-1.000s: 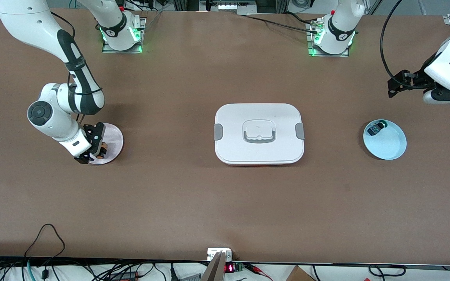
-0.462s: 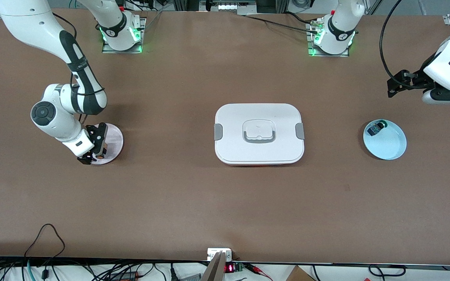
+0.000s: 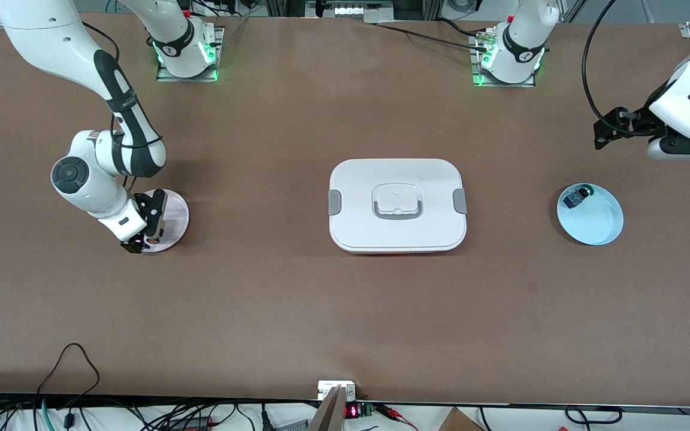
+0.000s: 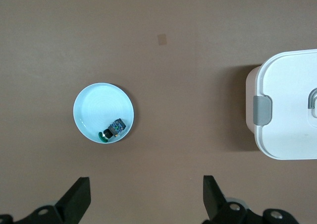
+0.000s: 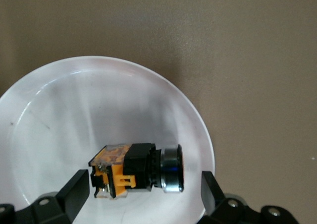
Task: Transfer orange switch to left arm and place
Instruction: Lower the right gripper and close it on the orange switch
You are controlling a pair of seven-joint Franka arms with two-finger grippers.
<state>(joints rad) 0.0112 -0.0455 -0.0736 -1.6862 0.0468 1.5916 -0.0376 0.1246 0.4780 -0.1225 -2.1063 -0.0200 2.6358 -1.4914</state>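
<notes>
Orange switch (image 5: pixel 133 172) lying on its side in pale pink plate (image 3: pixel 172 216) at the right arm's end of the table, right gripper (image 5: pixel 143 187) low over it with fingers spread wide either side, nothing held; left gripper (image 4: pixel 146 196) waits open near blue plate (image 4: pixel 103 112), well apart from the box (image 3: pixel 398 205). Risk: one finger meets the rounded body first, so it rolls or pivots out of the closing jaws; a low carry could clip the box. No legible brand or writing

We look down past our left gripper (image 4: pixel 143 199) at the table.
Its fingers stand wide apart, holding nothing; ahead of them lie a pale blue plate (image 4: pixel 91 105) carrying a green-capped switch (image 4: pixel 113 130) and the white box (image 4: pixel 290 110) with its grey clip (image 4: pixel 262 110).
</notes>
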